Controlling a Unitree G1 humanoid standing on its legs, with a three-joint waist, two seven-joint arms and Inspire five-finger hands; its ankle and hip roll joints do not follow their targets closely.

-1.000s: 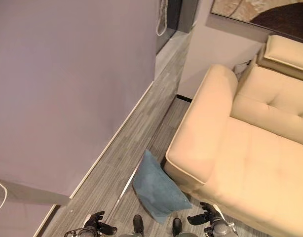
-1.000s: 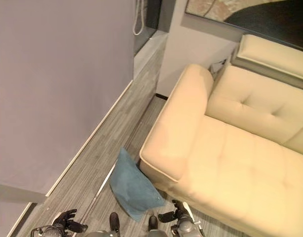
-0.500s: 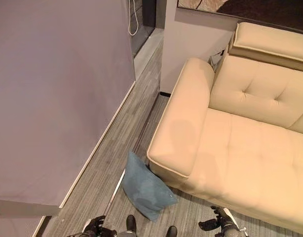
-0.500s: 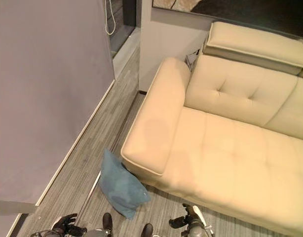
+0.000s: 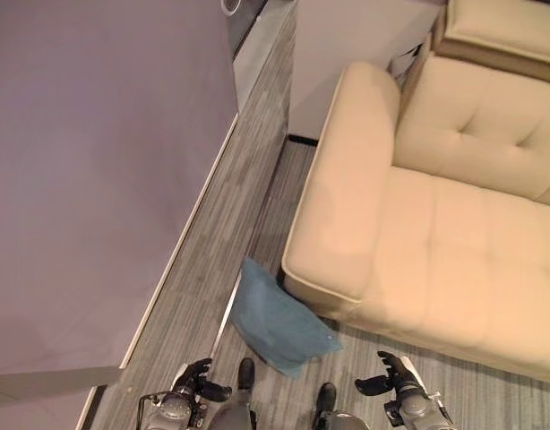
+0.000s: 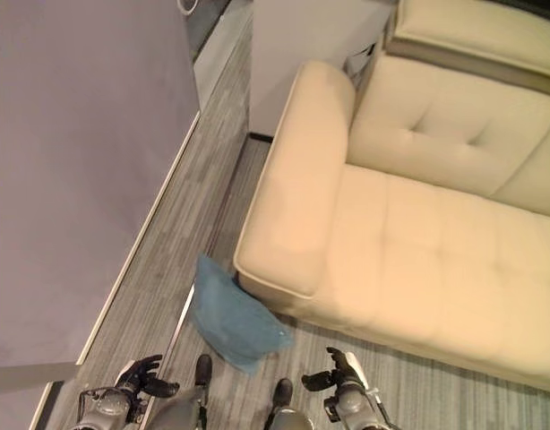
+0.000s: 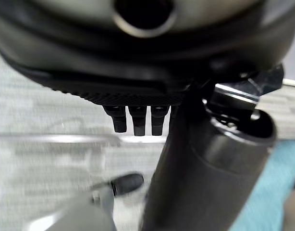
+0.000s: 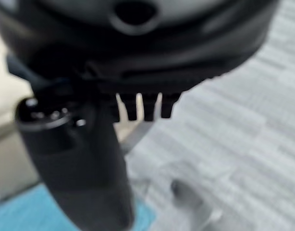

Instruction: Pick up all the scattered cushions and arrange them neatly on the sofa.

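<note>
Both hands are empty with loose, relaxed fingers: left hand (image 5: 193, 378) bottom left of frame, right hand (image 5: 393, 374) bottom right. The blue cushion (image 5: 279, 320) lies between them on the floor (image 5: 203, 269), long axis diagonal, leaning against the sofa (image 5: 418, 242) corner. Roughly equal reach, I'd guess.

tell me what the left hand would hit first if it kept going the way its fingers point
Probably the floor. The left hand is open, well above the floor, with its fingers pointing down at the floor beside the cushion leaning on the sofa.
</note>
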